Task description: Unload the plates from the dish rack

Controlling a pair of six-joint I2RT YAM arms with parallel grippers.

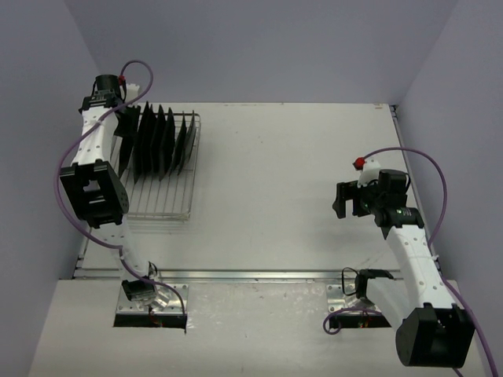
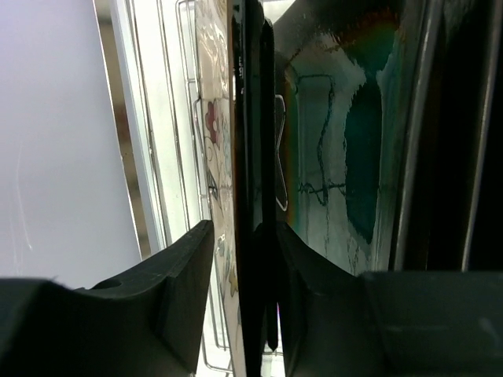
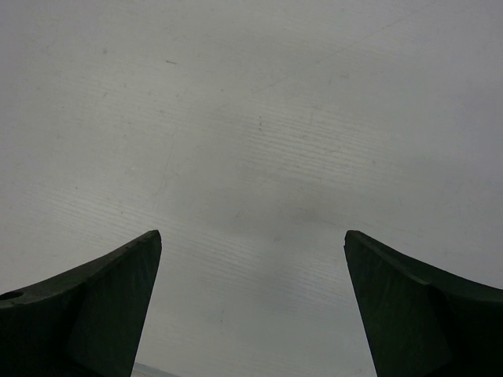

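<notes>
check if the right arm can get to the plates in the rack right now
Probably not easily: the right fingers hang open far across the table from the plates, and the left arm crowds the dish rack.

My white left arm (image 1: 90, 145) and right arm (image 1: 416, 259) are wearing black joints (image 1: 94, 192), trailing purple cables (image 1: 445, 192), ending in black fingers (image 3: 102, 306).

The top camera looks down from above and behind the arms over the whole bench (image 1: 275, 173). The left wrist camera sits close against a plate (image 2: 253, 157) in the dish rack (image 1: 157, 196) at the far-left corner, which the top view shares. The right wrist camera faces the bench closely.
</notes>
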